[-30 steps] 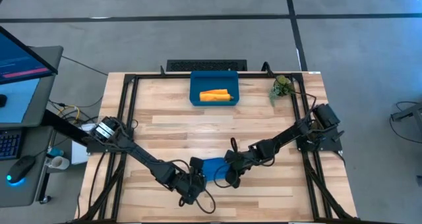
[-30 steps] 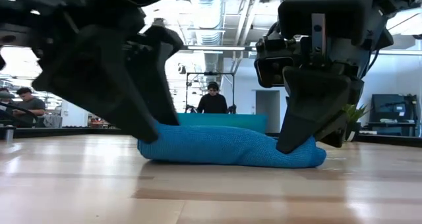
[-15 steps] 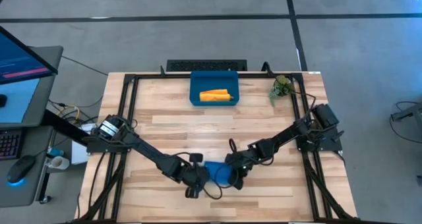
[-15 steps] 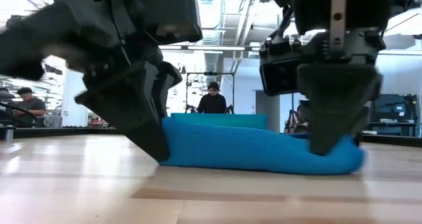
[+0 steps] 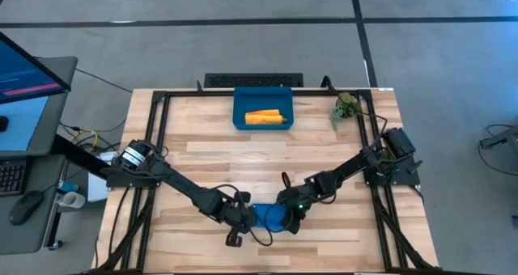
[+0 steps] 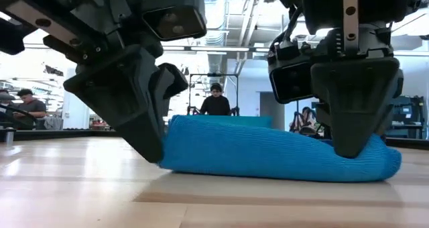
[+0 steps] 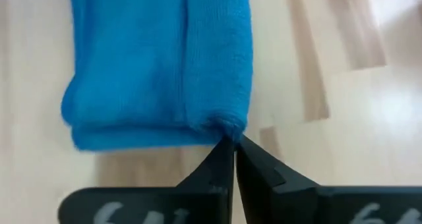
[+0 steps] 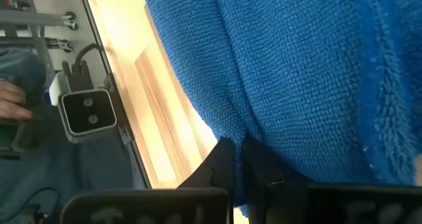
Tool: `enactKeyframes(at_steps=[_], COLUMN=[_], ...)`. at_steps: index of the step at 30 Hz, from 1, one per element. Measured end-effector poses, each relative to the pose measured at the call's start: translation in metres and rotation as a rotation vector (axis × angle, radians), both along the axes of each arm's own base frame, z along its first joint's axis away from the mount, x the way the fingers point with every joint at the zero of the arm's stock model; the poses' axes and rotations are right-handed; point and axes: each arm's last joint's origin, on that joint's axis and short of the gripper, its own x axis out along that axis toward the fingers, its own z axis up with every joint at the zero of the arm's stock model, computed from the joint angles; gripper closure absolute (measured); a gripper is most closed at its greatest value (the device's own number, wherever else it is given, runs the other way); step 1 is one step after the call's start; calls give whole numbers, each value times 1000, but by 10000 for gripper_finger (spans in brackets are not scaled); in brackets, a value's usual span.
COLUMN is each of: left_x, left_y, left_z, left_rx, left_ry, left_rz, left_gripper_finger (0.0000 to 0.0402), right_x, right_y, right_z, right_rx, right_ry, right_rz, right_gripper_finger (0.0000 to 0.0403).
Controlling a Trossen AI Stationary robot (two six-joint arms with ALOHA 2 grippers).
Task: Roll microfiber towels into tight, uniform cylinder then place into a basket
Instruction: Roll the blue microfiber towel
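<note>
The blue towel lies rolled into a thick log on the wooden table near its front edge, resting on its long underside. My left gripper is shut at the roll's left end. My right gripper is shut on the roll near its right end. The orange towel, also rolled, lies inside the dark-blue basket at the table's far edge. My left gripper pinches a small tuck of cloth at a corner of the roll's left end between its fingertips. The fingers slant down from the table's left. That end of the roll rests on the table. My right gripper pinches a fold of the roll's outer cloth near its right end, between two fingers. The fingers come from above, pointing steeply down and lying across the roll. The roll stays on the table beneath them.
A small green plant stands at the far right corner. A black frame runs around the tabletop. The low camera sits at the near edge. A monitor and desk stand left of the table. People are in the room behind.
My left gripper has stayed at the roll's left end, rolled about its axis, and shut there. My right gripper has turned a little, still shut on the cloth. The blue roll has slid a little toward the near edge and right.
</note>
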Motion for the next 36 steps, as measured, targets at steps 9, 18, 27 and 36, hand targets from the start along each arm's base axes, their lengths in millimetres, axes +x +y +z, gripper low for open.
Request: enactKeyframes(at_steps=[9, 18, 27, 36], left_x=[-21, -33, -20, -10], left_y=[-14, -31, -43, -34], left_z=[27, 29, 42, 45], left_rx=[108, 111, 138, 185], left_ry=[-59, -74, -304, -363], left_rz=[25, -23, -191, -232], left_gripper_finger=[400, 401, 401, 400], right_x=[1, 1, 1, 1], right_y=[-1, 0, -1, -1], right_z=[1, 1, 1, 1], right_rx=[-17, -3, 10, 13], right_ry=[-14, 8, 36, 40], right_rz=[-21, -35, -97, -107], right_gripper_finger=[381, 383, 382, 379])
